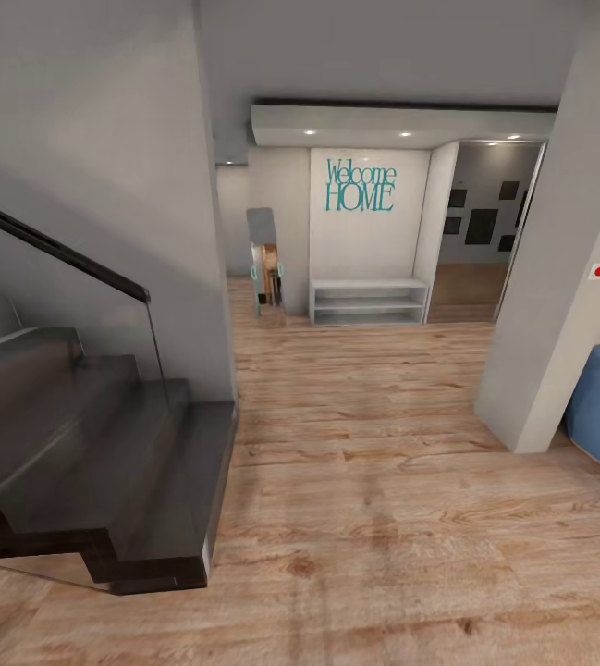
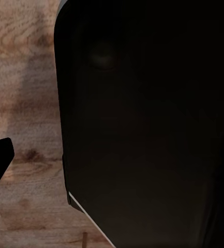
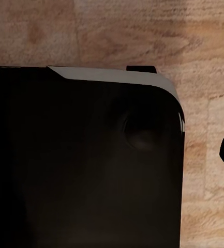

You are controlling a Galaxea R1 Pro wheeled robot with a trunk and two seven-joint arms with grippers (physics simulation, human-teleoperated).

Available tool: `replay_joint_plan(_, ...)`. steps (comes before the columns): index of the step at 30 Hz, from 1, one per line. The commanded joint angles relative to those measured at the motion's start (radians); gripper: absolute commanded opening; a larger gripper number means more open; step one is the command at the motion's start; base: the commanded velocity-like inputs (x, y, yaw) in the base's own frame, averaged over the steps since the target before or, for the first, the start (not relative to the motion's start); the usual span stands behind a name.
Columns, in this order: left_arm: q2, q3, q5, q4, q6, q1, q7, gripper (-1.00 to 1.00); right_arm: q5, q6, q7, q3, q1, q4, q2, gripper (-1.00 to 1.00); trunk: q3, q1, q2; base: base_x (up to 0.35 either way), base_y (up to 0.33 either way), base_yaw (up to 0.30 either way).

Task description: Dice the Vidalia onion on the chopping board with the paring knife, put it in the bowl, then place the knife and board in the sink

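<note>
Dark stairs (image 1: 105,462) ahead; wrist views show wood floor (image 3: 143,31).

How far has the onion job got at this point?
Nothing looks done. The head view shows a hallway: dark stairs, wood floor, a Welcome HOME sign over a white shelf. No task item is in sight, so the robot seems to be in transit. Both wrist views look down past dark robot bodywork at floor. Every step remains.
</note>
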State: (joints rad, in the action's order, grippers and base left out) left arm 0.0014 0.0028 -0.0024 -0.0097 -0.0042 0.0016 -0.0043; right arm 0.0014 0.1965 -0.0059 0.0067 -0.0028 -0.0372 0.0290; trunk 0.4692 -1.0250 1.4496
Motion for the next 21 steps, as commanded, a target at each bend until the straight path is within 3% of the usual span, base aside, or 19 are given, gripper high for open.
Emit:
replay_joint_plan(1,0.000,0.001,0.000,-0.001,0.000,0.000,0.000,1.00,0.001,0.003,0.000,0.001,0.000,0.000,0.000,1.00,0.001,0.000,0.000,0.000,0.000,0.000)
replay_joint_plan(12,0.000,0.001,-0.001,-0.035,0.000,0.000,0.001,1.00,0.003,0.004,0.000,0.001,0.000,-0.001,-0.013,1.00,0.001,0.000,0.000,0.000,0.000,0.000)
replay_joint_plan(21,0.001,0.002,-0.001,-0.141,0.000,0.000,0.005,1.00,0.004,0.012,-0.001,-0.002,0.000,-0.027,-0.024,1.00,0.001,0.000,0.000,0.000,0.000,0.000)
